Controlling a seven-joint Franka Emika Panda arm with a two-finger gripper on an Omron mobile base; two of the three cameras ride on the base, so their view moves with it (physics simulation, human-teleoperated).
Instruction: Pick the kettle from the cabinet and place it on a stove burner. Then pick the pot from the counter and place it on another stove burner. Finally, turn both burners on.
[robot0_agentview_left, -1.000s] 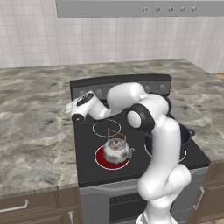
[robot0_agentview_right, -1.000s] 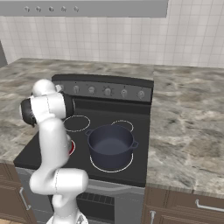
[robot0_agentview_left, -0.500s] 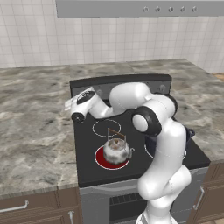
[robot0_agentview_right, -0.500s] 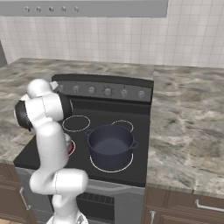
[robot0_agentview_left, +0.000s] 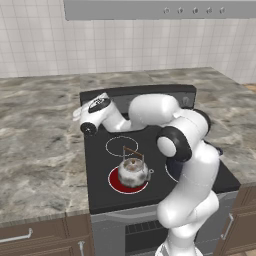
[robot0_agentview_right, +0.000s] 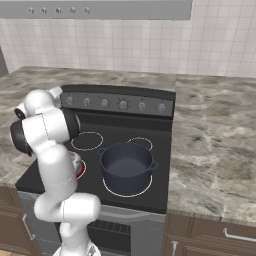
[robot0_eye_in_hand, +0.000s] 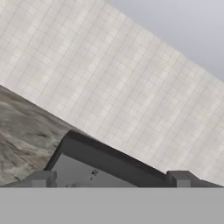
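The white jointed robot arm with dark joints (robot0_agentview_left: 187, 165) rises from the five o'clock corner of the left base view, bends at a dark elbow near mid-frame, and reaches out toward nine o'clock; its white forearm lies roughly level and ends in a white hand; the two-finger gripper (robot0_agentview_left: 79, 114) at its end points toward ten o'clock; in the right base view the same arm stands at seven o'clock, folded up to a rounded shoulder at nine o'clock; in the hand view the two small dark fingertips (robot0_eye_in_hand: 41, 178) stand far apart, jaws spread wide with nothing between them.
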